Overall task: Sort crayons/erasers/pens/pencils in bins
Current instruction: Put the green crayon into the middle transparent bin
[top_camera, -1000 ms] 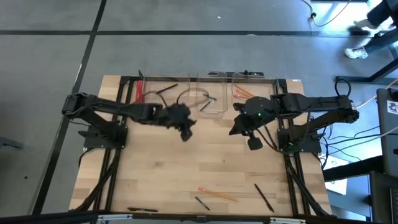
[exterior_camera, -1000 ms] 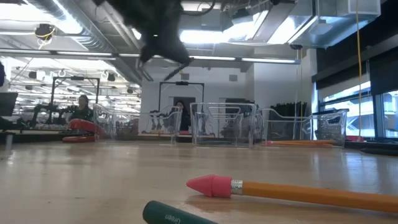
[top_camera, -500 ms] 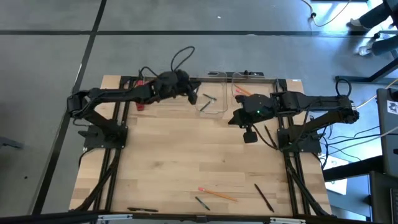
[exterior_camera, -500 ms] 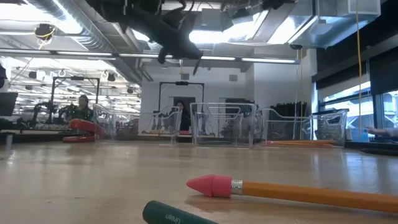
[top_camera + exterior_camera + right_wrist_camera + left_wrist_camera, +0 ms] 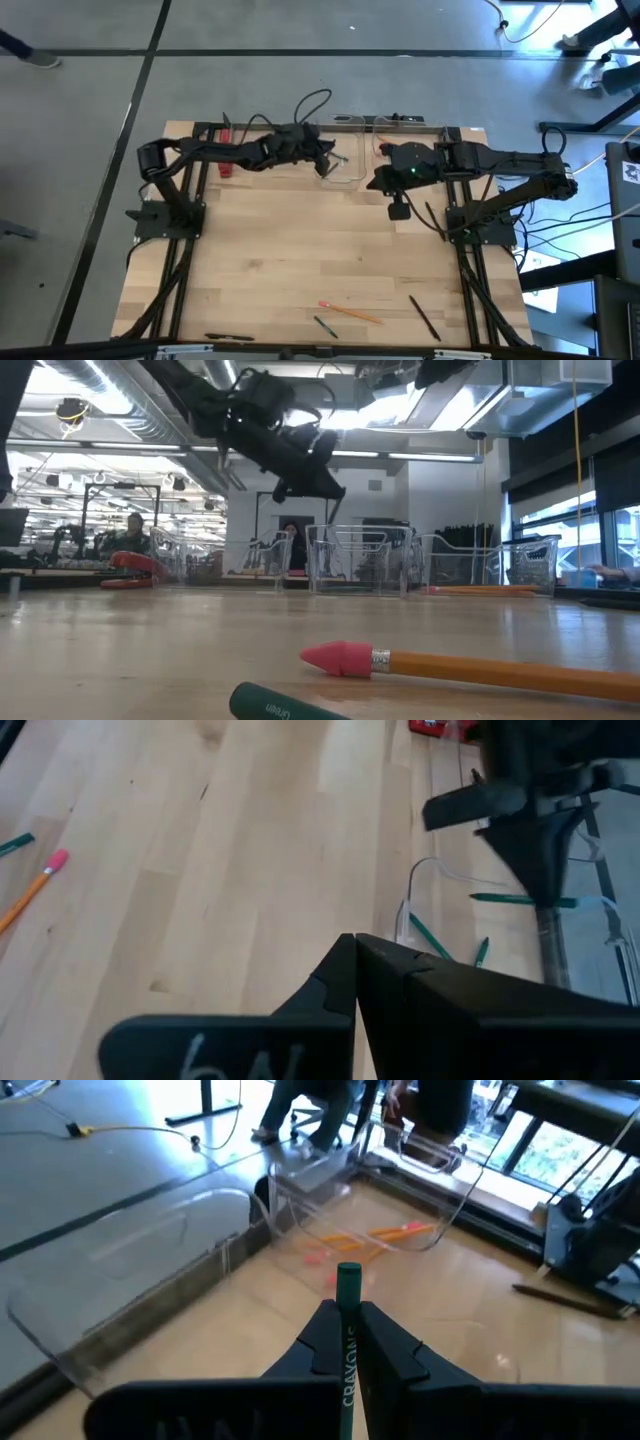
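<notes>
Crayon (image 5: pixel 348 1295) clamped in left gripper (image 5: pixel 346 1342) above middle bin (image 5: pixel 342 160).

One camera looks straight down on my surface (image 5: pixel 300 260); another sits low, level across it. Both share the bins (image 5: pixel 345 160); wrist cameras look close past my fingers.

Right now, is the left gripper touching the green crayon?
Touching. The left wrist view shows the left gripper shut on the green crayon.

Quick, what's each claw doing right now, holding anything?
Left claw: closed on a green crayon, above the bins.
Right claw: closed, holding nothing.
</notes>
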Action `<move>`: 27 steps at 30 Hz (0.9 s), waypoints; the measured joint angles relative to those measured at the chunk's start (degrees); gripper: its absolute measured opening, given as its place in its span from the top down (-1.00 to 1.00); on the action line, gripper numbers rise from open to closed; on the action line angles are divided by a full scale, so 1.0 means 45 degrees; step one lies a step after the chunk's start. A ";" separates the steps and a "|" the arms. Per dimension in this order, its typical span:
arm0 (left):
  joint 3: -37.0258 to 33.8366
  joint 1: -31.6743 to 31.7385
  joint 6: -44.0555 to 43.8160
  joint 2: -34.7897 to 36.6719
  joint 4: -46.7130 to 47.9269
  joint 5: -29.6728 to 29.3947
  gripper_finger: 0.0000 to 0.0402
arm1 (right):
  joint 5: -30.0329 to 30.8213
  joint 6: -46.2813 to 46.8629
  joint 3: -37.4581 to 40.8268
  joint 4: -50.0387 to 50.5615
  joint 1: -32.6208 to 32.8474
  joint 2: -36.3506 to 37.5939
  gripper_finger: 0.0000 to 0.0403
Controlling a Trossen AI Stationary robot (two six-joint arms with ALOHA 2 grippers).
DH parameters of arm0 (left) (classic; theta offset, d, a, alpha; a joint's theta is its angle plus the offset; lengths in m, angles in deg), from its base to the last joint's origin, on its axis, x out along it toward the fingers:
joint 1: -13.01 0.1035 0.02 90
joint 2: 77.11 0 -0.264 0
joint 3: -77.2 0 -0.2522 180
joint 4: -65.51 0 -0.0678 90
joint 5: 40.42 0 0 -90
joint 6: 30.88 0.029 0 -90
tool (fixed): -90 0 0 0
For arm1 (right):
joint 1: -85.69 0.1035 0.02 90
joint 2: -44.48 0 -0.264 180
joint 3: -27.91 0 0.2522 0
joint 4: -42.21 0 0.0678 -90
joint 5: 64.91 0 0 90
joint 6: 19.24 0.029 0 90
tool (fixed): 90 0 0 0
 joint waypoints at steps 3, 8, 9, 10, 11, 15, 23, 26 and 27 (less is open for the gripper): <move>0.0000 -0.0030 -0.0013 -0.0376 -0.0098 0.0000 0.98 | 0.0000 -0.0005 0.0000 0.0000 0.0005 0.0000 0.97; 0.0000 -0.0030 -0.0026 -0.0870 -0.0045 0.0073 0.99 | -0.0004 -0.0005 0.0000 0.0000 0.0005 0.0000 0.97; 0.0000 -0.0030 -0.0026 -0.0945 -0.0064 0.0079 0.99 | 0.0000 -0.0005 0.0000 0.0000 0.0005 0.0000 0.97; 0.0000 -0.0030 -0.0033 -0.1012 -0.0036 0.0097 0.99 | 0.0000 -0.0005 0.0000 0.0000 0.0005 0.0000 0.97; 0.0000 -0.0030 -0.0036 -0.1097 -0.0032 0.0097 0.98 | 0.0000 -0.0005 0.0000 0.0004 0.0005 0.0000 0.97; -0.0005 -0.0030 -0.0031 -0.1143 0.0194 0.0102 0.96 | 0.0000 -0.0005 0.0000 0.0029 0.0005 0.0000 0.97; -0.0005 -0.0030 -0.0356 -0.1138 0.0452 0.0010 0.93 | -0.0003 -0.0005 0.0000 0.0032 0.0005 0.0000 0.97; -0.0005 -0.0030 -0.0356 -0.1138 0.0416 0.0010 0.88 | -0.0005 -0.0005 0.0005 0.0034 0.0005 0.0000 0.97; -0.0005 -0.0030 -0.0356 -0.1138 0.0426 0.0010 0.87 | -0.0005 -0.0005 0.0000 0.0034 0.0005 0.0000 0.97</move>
